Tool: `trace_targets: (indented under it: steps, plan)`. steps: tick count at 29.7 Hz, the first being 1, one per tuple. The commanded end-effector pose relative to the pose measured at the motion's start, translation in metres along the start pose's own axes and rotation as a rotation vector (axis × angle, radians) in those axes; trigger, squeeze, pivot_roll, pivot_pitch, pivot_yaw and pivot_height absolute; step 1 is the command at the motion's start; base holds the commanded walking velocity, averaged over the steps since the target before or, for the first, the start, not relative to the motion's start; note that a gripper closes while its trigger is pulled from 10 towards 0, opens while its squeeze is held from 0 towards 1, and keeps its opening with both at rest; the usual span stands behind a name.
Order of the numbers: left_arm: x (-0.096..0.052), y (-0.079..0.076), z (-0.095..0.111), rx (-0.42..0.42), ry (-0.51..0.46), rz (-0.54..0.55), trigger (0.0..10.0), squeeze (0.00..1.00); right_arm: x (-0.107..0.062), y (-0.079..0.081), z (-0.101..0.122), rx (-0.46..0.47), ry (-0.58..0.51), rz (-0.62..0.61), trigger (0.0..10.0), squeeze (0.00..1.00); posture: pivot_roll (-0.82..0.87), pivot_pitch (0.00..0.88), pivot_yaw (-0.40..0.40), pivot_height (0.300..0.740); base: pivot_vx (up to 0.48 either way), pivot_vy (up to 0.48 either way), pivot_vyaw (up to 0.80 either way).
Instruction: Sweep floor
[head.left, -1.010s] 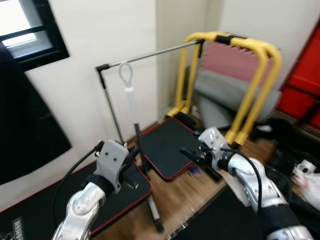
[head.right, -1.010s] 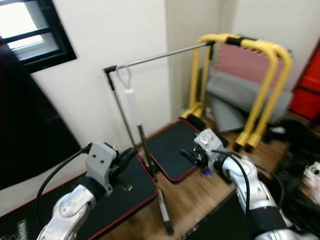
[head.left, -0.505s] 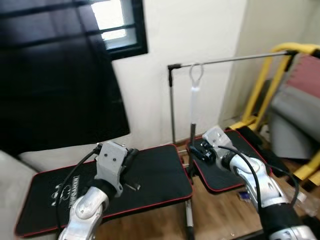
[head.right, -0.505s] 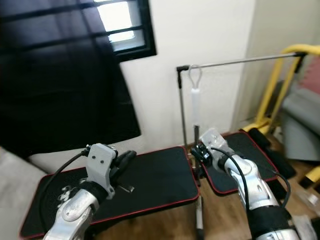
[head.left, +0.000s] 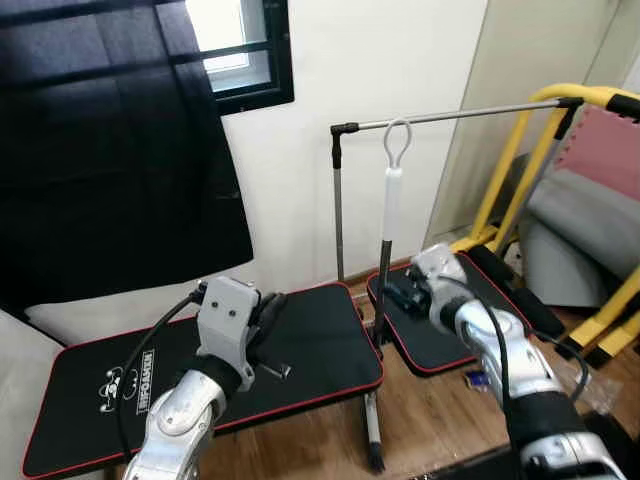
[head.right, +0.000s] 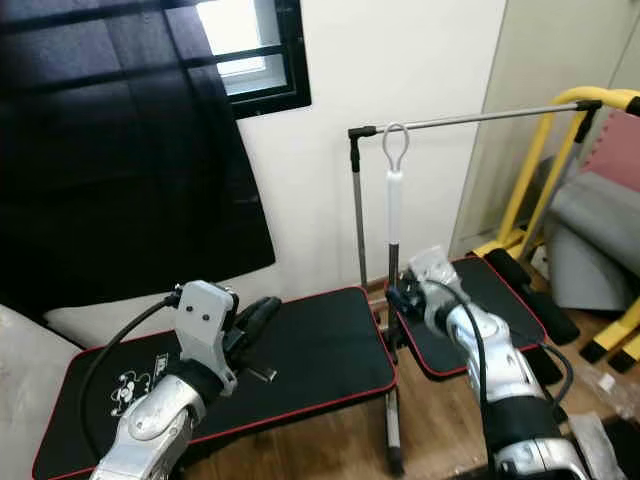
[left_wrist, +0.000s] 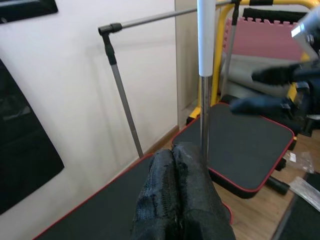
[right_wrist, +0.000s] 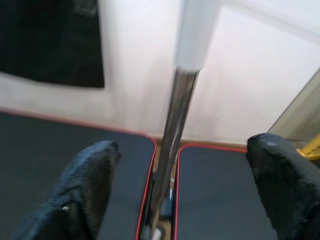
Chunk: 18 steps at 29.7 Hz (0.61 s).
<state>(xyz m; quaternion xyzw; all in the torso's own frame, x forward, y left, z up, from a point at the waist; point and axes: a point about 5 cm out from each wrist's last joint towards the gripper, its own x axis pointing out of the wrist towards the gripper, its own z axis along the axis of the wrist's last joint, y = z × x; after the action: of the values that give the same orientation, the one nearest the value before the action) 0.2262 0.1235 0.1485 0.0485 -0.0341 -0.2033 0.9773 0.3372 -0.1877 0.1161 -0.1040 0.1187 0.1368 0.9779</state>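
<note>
- Right gripper (right_wrist: 175, 195): fingers spread wide, either side of the broom handle (head.right: 392, 260), not touching it
- Left gripper (left_wrist: 176, 165): fingers pressed together, empty, above the black bench board
- Broom stands upright between the two bench boards

Counting now: two black bench boards with red edging, a large one (head.left: 300, 340) and a smaller one (head.left: 440, 335). One upright broom with a white looped handle and steel shaft (head.left: 385, 260). One thin metal clothes rail (head.left: 450, 115). One yellow tubular frame (head.left: 520, 150). One dark-framed window (head.left: 235, 60).
</note>
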Motion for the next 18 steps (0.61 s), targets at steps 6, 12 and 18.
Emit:
trace_targets:
  steps: [6, 12, 18]
  plan:
    - [-0.009, -0.010, 0.006, 0.006, 0.016, -0.042, 10.0, 0.00, 0.011, -0.002, 0.016, 0.089, -0.111, -0.065, 10.0, 0.48, -0.03, 0.151, -0.018, 0.740, 0.000, 0.000, 0.00]
    - [-0.016, -0.016, 0.010, 0.025, 0.022, -0.082, 10.0, 0.00, 0.028, 0.009, 0.039, 0.003, -0.202, -0.051, 10.0, 0.00, -0.01, 0.184, -0.001, 0.740, 0.000, 0.000, 0.00]
    - [-0.019, -0.018, 0.012, 0.011, 0.024, -0.088, 10.0, 0.00, 0.038, 0.009, 0.059, -0.048, -0.257, -0.100, 10.0, 0.00, 0.00, 0.191, 0.001, 0.740, 0.000, 0.000, 0.00]
